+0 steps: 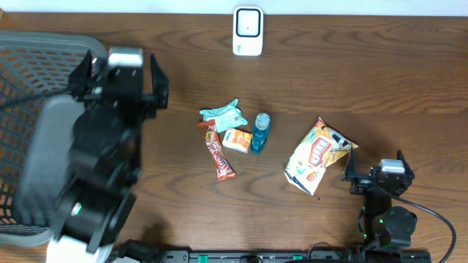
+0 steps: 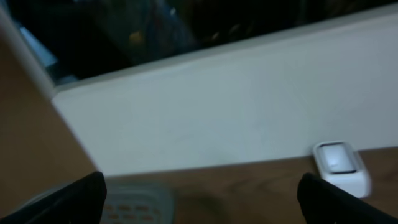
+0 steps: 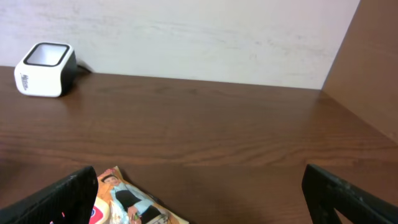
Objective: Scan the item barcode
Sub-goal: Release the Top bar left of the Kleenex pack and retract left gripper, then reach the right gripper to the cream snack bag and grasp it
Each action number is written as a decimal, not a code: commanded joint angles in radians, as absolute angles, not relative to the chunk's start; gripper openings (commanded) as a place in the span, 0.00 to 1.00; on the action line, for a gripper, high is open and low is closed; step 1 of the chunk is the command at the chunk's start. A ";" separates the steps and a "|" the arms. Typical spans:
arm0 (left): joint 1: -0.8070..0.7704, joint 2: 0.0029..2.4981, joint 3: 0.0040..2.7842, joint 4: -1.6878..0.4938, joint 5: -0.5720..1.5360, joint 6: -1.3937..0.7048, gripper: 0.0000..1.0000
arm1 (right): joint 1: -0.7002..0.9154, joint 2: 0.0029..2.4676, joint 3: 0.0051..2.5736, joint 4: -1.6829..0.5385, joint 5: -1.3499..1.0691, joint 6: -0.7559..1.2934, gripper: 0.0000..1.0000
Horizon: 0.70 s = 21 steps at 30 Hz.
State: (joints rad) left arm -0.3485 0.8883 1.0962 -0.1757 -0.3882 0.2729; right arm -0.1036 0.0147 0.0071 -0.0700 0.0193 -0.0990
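Note:
The white barcode scanner (image 1: 247, 31) stands at the table's back edge; it also shows in the left wrist view as scanner (image 2: 339, 163) and in the right wrist view as scanner (image 3: 43, 61). Mid-table lie a teal packet (image 1: 225, 113), a brown candy bar (image 1: 217, 150), a small orange packet (image 1: 237, 139), a blue bottle (image 1: 260, 133) and an orange chips bag (image 1: 316, 155). My left gripper (image 1: 119, 77) hovers open at the left, holding nothing, left gripper (image 2: 202, 205). My right gripper (image 1: 374, 164) is open just right of the chips bag (image 3: 130, 202), right gripper (image 3: 202, 199) empty.
A dark grey mesh basket (image 1: 29, 66) fills the table's left side, partly under my left arm. A blurred pale blue-grey thing (image 2: 134, 202) lies below the left gripper. A white wall backs the table, and a brown side panel (image 3: 367, 74) rises at the right.

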 commanded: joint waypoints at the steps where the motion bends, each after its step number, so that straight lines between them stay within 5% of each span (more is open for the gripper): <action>1: -0.345 0.795 1.110 -0.208 -0.239 0.267 0.98 | -0.110 0.011 0.006 -0.073 0.024 -0.110 0.99; 9: -0.336 0.650 1.110 -0.242 -0.138 0.179 0.98 | -0.110 0.011 0.006 -0.062 0.002 -0.093 0.99; 17: -0.213 0.494 1.110 -0.297 0.017 0.119 0.98 | -0.110 0.012 0.006 -0.049 -0.311 0.463 0.99; 21: -0.084 0.401 1.110 -0.321 0.189 -0.009 0.98 | -0.110 0.012 0.006 -0.045 -0.399 0.520 0.99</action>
State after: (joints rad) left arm -0.1612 0.4591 1.0966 -0.3161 0.0113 0.1036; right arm -0.1036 0.0147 0.0071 -0.0463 -0.2665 0.3595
